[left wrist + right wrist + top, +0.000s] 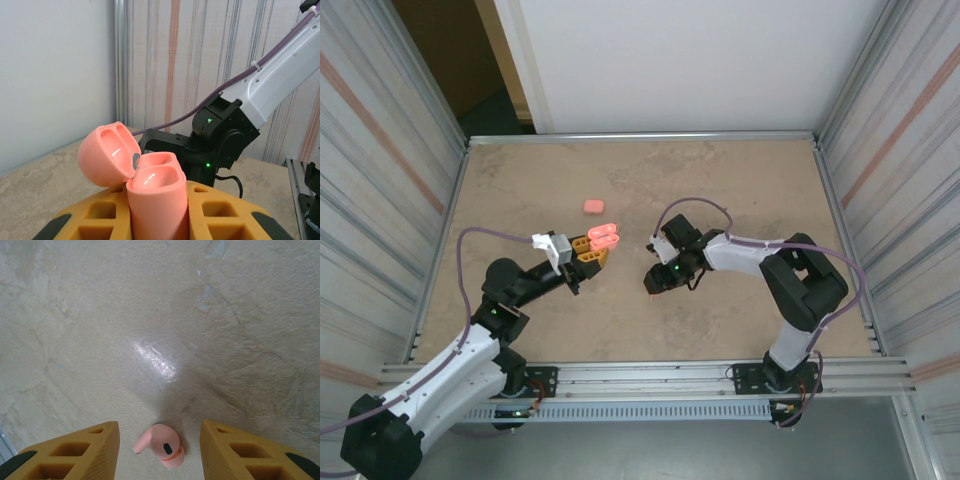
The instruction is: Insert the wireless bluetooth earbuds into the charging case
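Note:
My left gripper is shut on the pink charging case and holds it upright above the table. The lid is swung open to the left, and both wells look empty. From above, the case sits at the tip of the left gripper. One salmon-pink earbud lies on the table, stem pointing left. My right gripper is open and straddles it, a yellow finger on each side with a gap to the earbud. From above, the right gripper points down at the table's middle.
A second small pink rounded piece lies on the table behind the held case. The right arm's wrist stands close behind the case. Metal rails and striped walls border the stone-patterned table.

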Robot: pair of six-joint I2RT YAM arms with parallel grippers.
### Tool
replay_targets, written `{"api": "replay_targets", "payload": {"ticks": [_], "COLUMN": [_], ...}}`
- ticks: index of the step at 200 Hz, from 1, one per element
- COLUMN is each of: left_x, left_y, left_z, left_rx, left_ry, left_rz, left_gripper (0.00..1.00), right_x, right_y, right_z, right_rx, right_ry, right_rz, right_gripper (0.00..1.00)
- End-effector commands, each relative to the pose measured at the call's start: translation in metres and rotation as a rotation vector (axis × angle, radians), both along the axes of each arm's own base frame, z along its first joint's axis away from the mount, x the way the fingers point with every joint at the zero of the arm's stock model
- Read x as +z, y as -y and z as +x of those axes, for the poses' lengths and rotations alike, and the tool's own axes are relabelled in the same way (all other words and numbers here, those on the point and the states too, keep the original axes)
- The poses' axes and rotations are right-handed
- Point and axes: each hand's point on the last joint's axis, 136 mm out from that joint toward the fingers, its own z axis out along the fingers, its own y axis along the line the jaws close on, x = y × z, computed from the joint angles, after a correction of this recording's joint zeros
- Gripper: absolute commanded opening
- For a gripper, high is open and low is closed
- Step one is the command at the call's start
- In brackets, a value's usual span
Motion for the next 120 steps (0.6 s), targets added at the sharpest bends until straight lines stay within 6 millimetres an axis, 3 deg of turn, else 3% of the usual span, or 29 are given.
{"api": "replay_targets", "payload": {"ticks": [1,120], "left_x": [0.015,0.014], "left_y": [-0.001,-0.002], "left_z": [-0.003,-0.004], "left_rx": [0.001,0.004], "left_ry": [0.049,0.049], "left_rz": [-0.012,-0.008], "left_gripper": [0.00,0.00], "right_x": [0.001,-0.003], "right_y": [-0.006,-0.002], "right_z": [-0.004,-0.014], "right_rx": [0.040,0.070], "right_ry": [-0.021,-0.057], "right_rz": [0.002,-0.032], "right_gripper": [0.44,0.38]}}
